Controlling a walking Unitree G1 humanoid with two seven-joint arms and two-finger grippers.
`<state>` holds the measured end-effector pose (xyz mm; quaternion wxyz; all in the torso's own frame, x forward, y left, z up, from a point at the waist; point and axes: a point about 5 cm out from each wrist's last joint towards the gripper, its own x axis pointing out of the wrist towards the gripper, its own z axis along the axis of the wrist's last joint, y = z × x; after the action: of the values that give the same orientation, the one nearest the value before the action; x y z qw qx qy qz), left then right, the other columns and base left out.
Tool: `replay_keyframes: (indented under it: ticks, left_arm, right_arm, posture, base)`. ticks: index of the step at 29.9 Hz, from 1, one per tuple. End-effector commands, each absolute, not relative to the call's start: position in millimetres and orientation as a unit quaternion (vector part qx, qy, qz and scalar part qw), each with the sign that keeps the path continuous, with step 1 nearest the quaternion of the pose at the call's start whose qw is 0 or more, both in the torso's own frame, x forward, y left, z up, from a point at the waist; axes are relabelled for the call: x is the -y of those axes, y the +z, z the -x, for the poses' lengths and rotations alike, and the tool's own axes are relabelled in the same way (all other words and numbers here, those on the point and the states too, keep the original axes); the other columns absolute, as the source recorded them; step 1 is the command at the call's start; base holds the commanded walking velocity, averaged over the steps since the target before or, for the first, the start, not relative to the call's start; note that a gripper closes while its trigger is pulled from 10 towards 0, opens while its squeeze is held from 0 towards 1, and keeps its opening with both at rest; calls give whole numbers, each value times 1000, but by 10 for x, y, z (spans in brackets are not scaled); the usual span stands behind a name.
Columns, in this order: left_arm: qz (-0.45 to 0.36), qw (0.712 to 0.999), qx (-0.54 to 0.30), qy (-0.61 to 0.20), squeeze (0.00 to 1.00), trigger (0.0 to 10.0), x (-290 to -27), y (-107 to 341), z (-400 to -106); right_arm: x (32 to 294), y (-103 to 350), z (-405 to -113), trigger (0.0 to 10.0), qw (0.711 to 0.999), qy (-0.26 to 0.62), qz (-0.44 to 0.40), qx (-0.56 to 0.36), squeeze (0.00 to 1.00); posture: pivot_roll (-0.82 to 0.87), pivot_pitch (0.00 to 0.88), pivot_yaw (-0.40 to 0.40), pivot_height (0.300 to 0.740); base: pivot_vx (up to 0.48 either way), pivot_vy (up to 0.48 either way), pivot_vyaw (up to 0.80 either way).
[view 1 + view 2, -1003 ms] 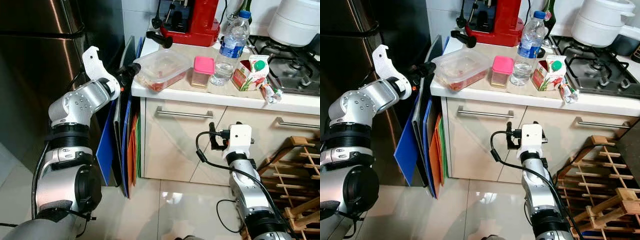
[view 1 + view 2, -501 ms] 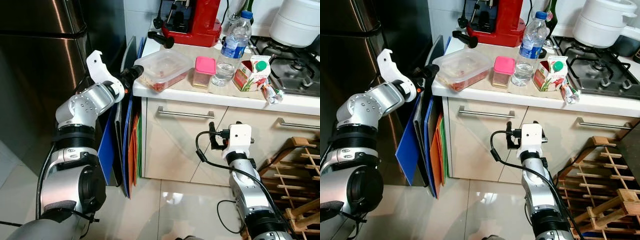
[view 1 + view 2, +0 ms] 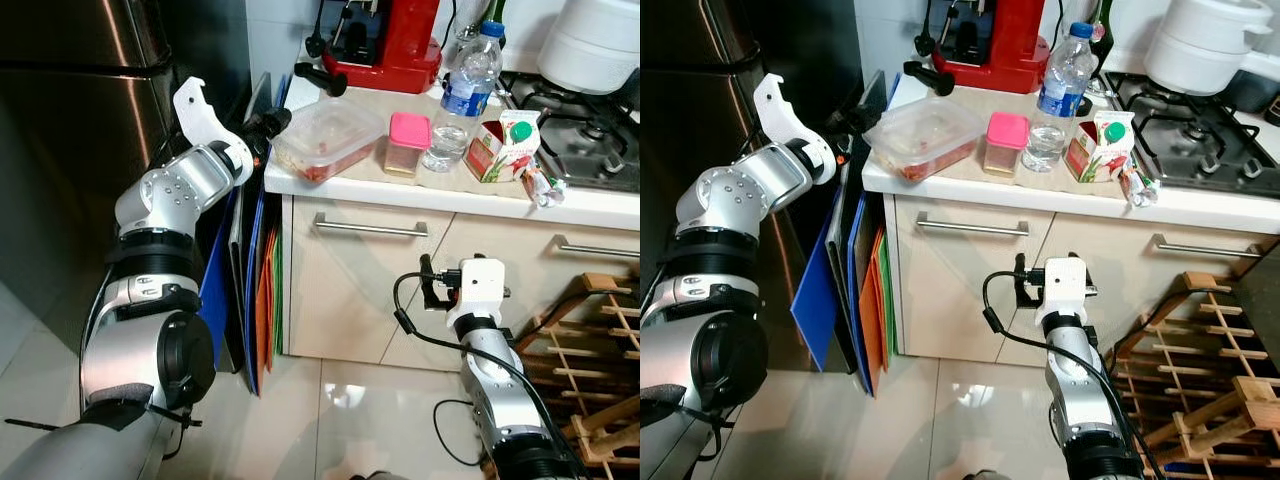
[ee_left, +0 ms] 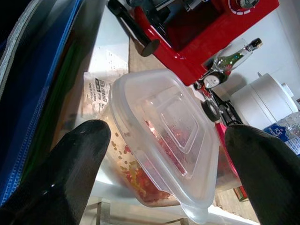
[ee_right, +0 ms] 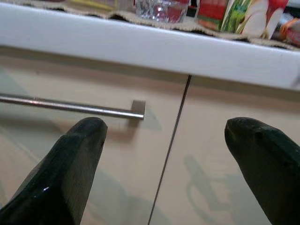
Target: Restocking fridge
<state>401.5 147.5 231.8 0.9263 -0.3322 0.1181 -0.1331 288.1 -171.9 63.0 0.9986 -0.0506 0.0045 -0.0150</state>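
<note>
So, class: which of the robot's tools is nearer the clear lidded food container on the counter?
Left. The left tool is open at the food container's near corner; the right tool hangs low before the cabinet doors.

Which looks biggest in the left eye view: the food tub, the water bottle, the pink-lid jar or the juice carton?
1. Tub
2. Bottle
3. Carton
4. Jar
All stand at much the same distance, so the order should hold.
</note>
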Motion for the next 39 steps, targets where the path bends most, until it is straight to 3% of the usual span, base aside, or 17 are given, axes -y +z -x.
replay_keyframes:
  ticks: [1,8,39]
  left_arm:
    - [328,928,-117,-131,0,10000,-1443,2375,-4039]
    - [325,931,-128,-102,0,10000,-1465,2299,-4059]
    - [328,927,-128,-131,0,10000,-1298,2269,-4141]
  right_arm:
    - [1778,619,-2834,10000,998,-22,59,-10,0]
    - [1790,615,-2803,10000,998,-23,61,-13,0]
    - [1773,633,-2767,10000,998,-27,60,-16,0]
  posture:
    - [-55,0,-34,740]
    - [-60,0,-33,740]
    - [-84,0,-15,740]
  base:
    - [0,0,0]
    - [0,0,0]
    - [0,0,0]
